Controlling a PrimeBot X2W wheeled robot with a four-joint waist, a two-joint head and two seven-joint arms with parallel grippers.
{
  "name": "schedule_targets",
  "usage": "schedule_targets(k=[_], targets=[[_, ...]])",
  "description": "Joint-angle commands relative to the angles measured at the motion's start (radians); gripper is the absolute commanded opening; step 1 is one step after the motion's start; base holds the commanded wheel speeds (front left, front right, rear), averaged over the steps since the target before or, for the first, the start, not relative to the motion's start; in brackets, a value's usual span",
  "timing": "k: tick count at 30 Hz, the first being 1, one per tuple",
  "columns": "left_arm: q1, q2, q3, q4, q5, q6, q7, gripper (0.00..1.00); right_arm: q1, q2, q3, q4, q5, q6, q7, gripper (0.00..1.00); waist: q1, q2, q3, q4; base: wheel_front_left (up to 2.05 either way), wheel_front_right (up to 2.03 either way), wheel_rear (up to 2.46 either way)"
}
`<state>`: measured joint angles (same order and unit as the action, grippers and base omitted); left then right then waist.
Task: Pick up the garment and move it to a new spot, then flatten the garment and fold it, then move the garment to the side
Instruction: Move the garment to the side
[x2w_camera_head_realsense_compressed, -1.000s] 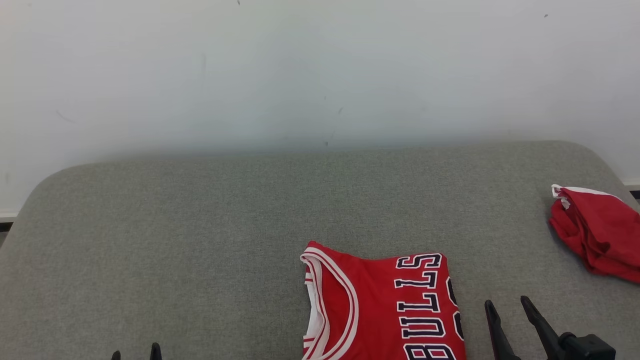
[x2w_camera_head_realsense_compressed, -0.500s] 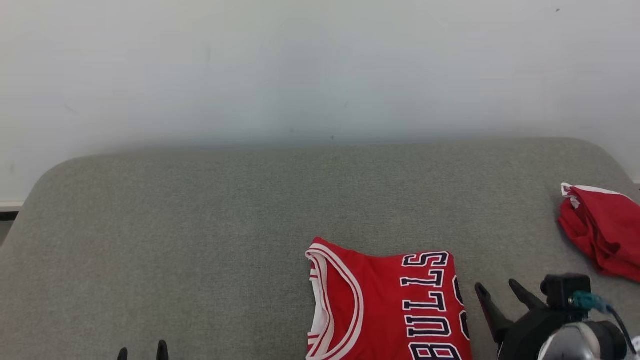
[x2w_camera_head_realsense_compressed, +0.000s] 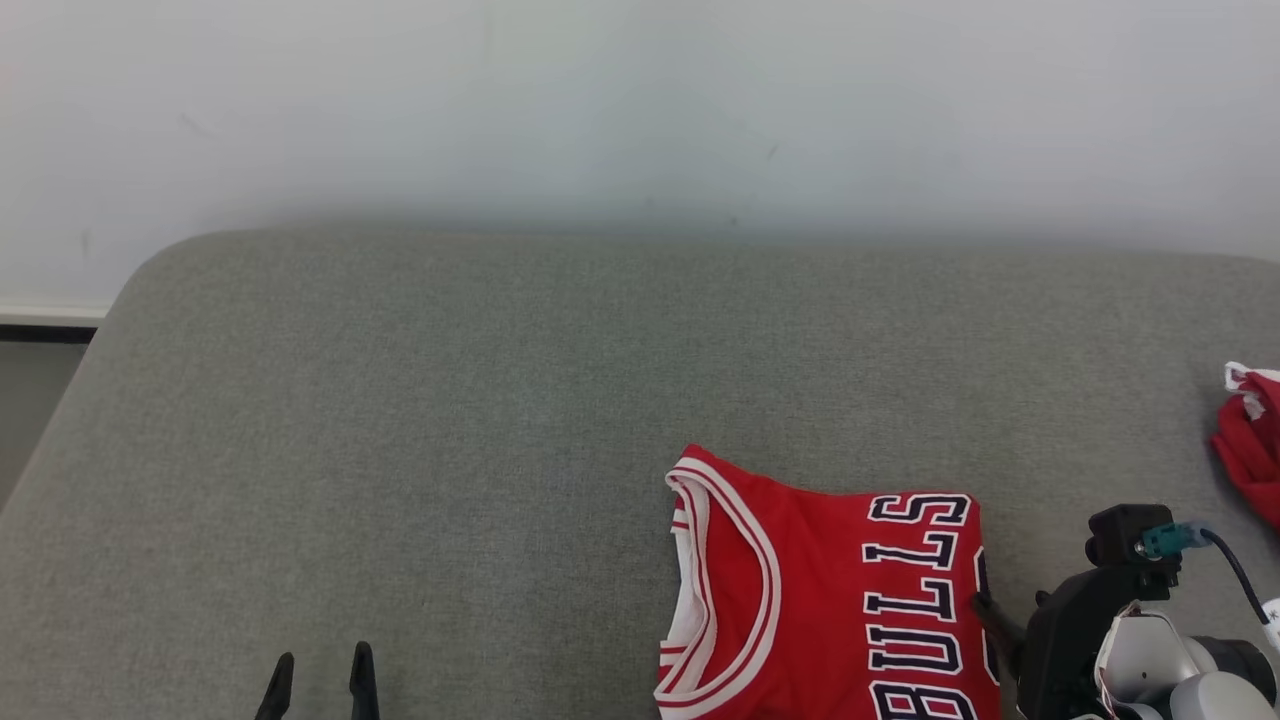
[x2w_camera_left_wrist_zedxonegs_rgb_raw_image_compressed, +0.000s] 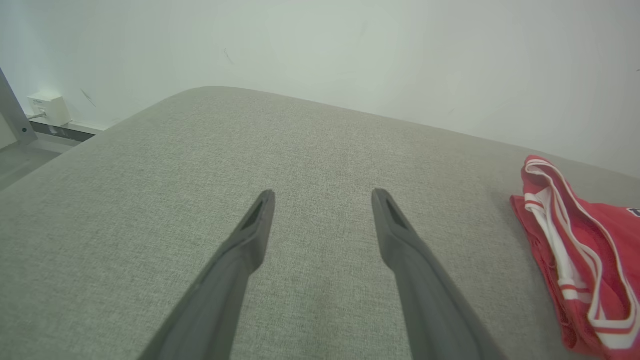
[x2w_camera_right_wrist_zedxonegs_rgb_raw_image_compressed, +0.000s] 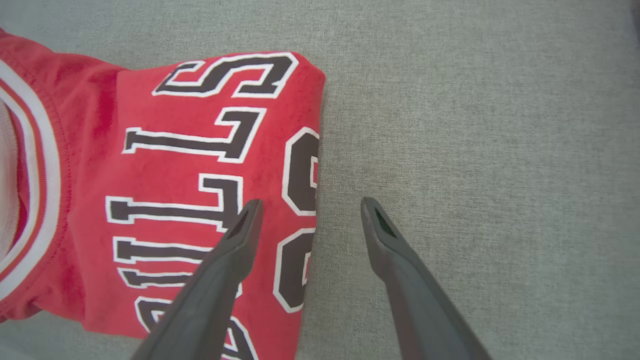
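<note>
Folded jersey (x2w_camera_right_wrist_zedxonegs_rgb_raw_image_compressed: 165, 125) laid on grey cushion (x2w_camera_left_wrist_zedxonegs_rgb_raw_image_compressed: 300, 135).
Right tool (x2w_camera_right_wrist_zedxonegs_rgb_raw_image_compressed: 311, 202) positioned astride jersey's right edge, left tool (x2w_camera_left_wrist_zedxonegs_rgb_raw_image_compressed: 323, 192) well to its left; both spread wide, nothing gripped.

Red jersey (x2w_camera_head_realsense_compressed: 820, 590) with white-trimmed collar and navy white-outlined lettering, grey woven cushion (x2w_camera_head_realsense_compressed: 450, 450), dark end effector fingers (x2w_camera_right_wrist_zedxonegs_rgb_raw_image_compressed: 225, 265)

On the left gripper (x2w_camera_left_wrist_zedxonegs_rgb_raw_image_compressed: 323, 196), two long dark grey fingers (x2w_camera_left_wrist_zedxonegs_rgb_raw_image_compressed: 240, 260), slim and tapering, each with a bump on its inner side below the tip. The right gripper (x2w_camera_right_wrist_zedxonegs_rgb_raw_image_compressed: 310, 205) wears a matching pair. At five o'clock in the head view, a black boxy housing (x2w_camera_head_realsense_compressed: 1118, 530) carries a teal connector (x2w_camera_head_realsense_compressed: 1163, 540). A thin black cable (x2w_camera_head_realsense_compressed: 1236, 572) curls off it, above a rounded pale grey forearm shell (x2w_camera_head_realsense_compressed: 1150, 655).
</note>
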<state>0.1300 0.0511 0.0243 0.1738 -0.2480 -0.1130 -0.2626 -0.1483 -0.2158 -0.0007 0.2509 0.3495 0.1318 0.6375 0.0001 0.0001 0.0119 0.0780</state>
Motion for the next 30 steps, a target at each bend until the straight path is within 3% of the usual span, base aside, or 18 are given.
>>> schedule_targets(k=[1, 16, 17, 19, 20, 30], targets=[[-0.020, -0.001, -0.006, -0.004, -0.009, 0.005, -0.003, 1.00, -0.019, 0.008, -0.008, 0.002, -0.010, -0.002, 0.014, 1.00, -0.0001, -0.0001, 0.053, 0.046, 0.00, 0.00, 0.00], [-0.072, -0.001, -0.040, -0.008, -0.013, 0.009, -0.002, 1.00, -0.009, 0.068, -0.068, 0.081, -0.077, -0.002, 0.167, 1.00, -0.0001, -0.0001, 0.126, 0.092, 0.00, 0.00, 0.00], [-0.073, -0.001, -0.042, -0.009, -0.013, 0.010, -0.002, 1.00, -0.010, 0.071, -0.064, 0.079, -0.077, -0.002, 0.179, 0.51, -0.0001, -0.0001, 0.128, 0.091, 0.00, 0.00, 0.00], [-0.075, -0.001, -0.045, -0.011, -0.015, 0.011, -0.003, 1.00, -0.019, 0.063, -0.049, 0.066, -0.085, -0.002, 0.190, 0.09, -0.0001, -0.0001, 0.131, 0.089, 0.00, 0.00, 0.00], [-0.076, -0.001, -0.048, -0.013, -0.018, 0.011, -0.003, 1.00, -0.025, 0.055, -0.039, 0.058, -0.084, -0.002, 0.195, 0.00, -0.0001, -0.0001, 0.133, 0.087, 0.00, 0.00, 0.00], [-0.109, -0.001, -0.074, -0.059, -0.016, 0.016, -0.003, 1.00, -0.173, -0.117, 0.060, -0.037, -0.075, -0.003, 0.219, 0.00, -0.0001, -0.0001, 0.152, 0.047, 0.00, 0.00, 0.00]])
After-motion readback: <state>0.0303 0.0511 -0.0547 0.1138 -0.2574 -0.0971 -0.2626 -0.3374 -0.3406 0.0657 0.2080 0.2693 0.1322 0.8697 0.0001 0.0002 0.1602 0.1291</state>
